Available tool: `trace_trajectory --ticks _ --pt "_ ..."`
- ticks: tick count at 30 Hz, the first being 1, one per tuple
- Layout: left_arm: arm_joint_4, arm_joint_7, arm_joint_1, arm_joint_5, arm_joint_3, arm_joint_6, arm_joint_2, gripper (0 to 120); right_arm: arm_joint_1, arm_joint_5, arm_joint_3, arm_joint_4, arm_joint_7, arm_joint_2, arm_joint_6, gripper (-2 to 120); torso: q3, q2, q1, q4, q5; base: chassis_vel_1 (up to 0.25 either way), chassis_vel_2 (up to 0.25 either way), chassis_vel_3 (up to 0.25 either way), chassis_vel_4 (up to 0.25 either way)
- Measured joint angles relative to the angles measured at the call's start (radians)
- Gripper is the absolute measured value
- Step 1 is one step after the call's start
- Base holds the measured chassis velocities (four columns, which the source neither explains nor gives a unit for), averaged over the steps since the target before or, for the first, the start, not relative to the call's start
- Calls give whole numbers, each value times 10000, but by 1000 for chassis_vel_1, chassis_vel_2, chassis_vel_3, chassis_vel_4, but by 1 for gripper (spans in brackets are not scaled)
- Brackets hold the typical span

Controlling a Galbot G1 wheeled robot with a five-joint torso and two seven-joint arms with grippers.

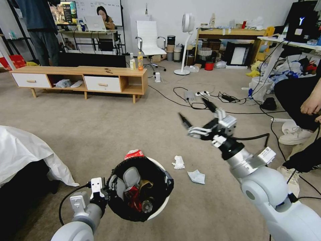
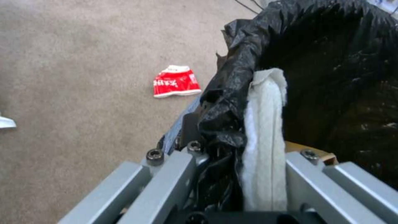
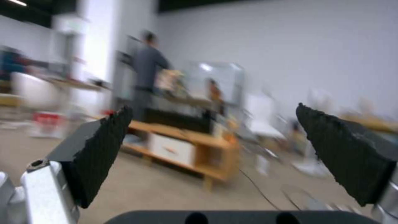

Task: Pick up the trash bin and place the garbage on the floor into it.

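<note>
Gripping the bin [image 1: 159,209] rim, left gripper [image 1: 110,190] is clamped on its black liner, holding it above the carpet [image 1: 100,134]. Wrapper [image 1: 133,154] lies just behind; two tissues [image 1: 178,162] lie right. Right gripper [image 1: 197,115] hangs raised, fingers spread, empty.

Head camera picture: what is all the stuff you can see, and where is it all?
trash bin: one, white with black bag, held above the carpet, litter inside
red-white wrapper: one, on the carpet just beyond the bin
tissue wads: two, white, on the carpet between bin and right arm
carpet: beige, all over the room
low cabinet: one, wood with white drawers, far left
drink bottles: two, upright on the cabinet
fan: one, white, standing at the back
cables: black, tangled on the carpet, right
left gripper: shut on the bin's rim
right gripper: open, empty, raised
</note>
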Motion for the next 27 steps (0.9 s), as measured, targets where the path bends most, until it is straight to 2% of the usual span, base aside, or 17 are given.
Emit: trace_trajectory --ticks 2,3,5,8,20,27 --pt "-108 -18 -17 -180 -238 3 58 6 -406 -290 53 -187 1064 153 -439 100 0 0 0 3 -1 0 0 0 0" --pt "-108 -18 -17 -180 -238 3 58 6 -406 -290 53 -187 1064 153 -439 100 0 0 0 3 -1 0 0 0 0" --pt "-237 -63 -84 -415 -520 52 135 6 -854 -506 25 -388 2128 295 -926 100 0 0 0 2 0 0 0 0 0" --pt "-346 -134 -162 -694 -752 118 190 6 -1381 -774 18 -799 2649 460 -1369 100 0 0 0 1 -2 0 0 0 0" --pt "-428 -197 -221 -946 -772 183 217 6 -2745 -1963 201 -1580 2662 1201 -1288 100 0 0 0 1 -3 0 0 0 0" --pt "-453 -208 -226 -1034 -753 219 322 6 -3357 -2864 482 -1692 2547 2109 -982 100 0 0 0 2 -3 0 0 0 0"
